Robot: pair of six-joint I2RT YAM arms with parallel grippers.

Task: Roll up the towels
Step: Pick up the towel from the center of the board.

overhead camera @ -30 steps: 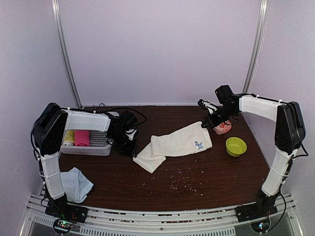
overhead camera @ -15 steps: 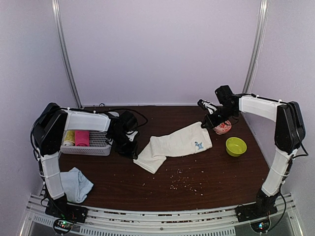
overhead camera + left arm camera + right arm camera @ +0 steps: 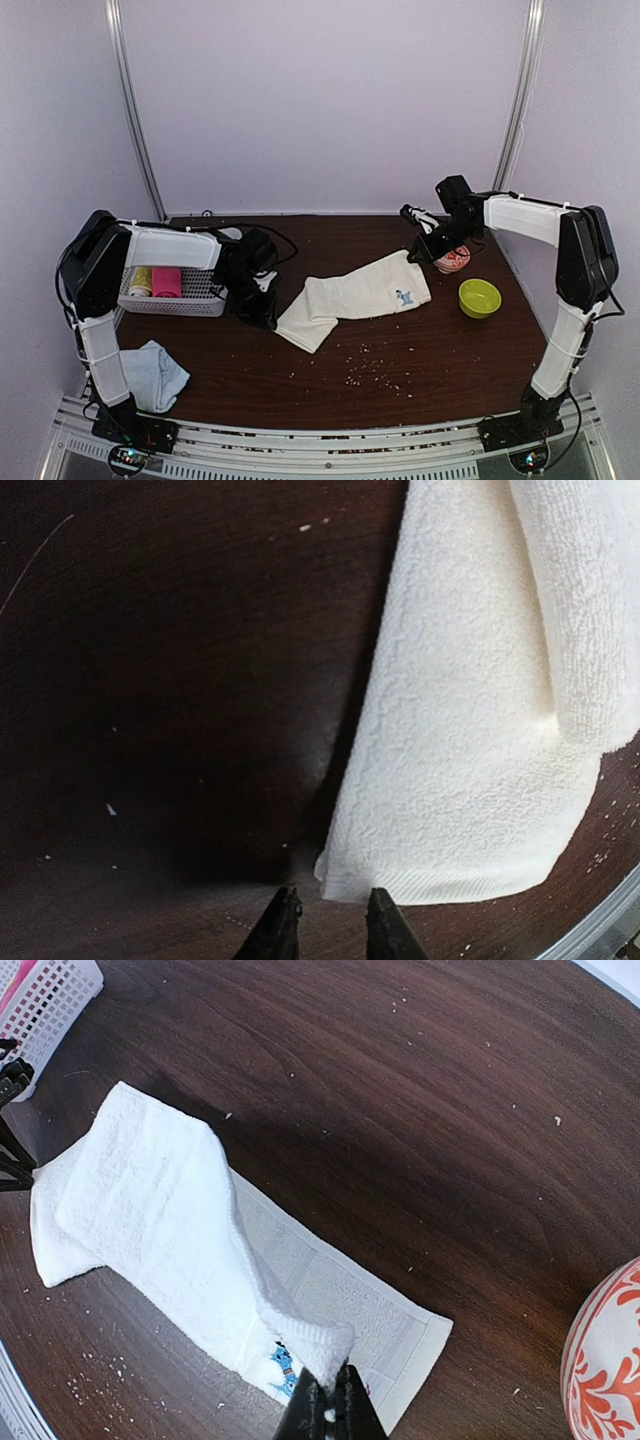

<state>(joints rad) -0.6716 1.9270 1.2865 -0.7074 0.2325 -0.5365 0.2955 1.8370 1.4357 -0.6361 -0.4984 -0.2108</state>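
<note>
A cream-white towel (image 3: 355,293) lies slantwise across the middle of the table, partly folded over itself. My right gripper (image 3: 330,1400) is shut on its far corner next to a small blue emblem and holds that corner lifted off the wood. My left gripper (image 3: 327,920) is open, low over the table at the towel's other end. The towel's near corner (image 3: 335,880) lies just ahead of the fingertips, with nothing between them. A pale blue towel (image 3: 155,372) lies crumpled at the front left by the left arm's base.
A white basket (image 3: 170,305) at the left holds a yellow roll (image 3: 140,280) and a pink roll (image 3: 166,281). A red-patterned bowl (image 3: 452,261) and a green bowl (image 3: 480,297) stand at the right. Crumbs (image 3: 365,365) dot the dark wood in front of the towel.
The left gripper has edged slightly along the towel's end and its jaws are as far open as before. The right gripper still holds the lifted corner in the same place.
</note>
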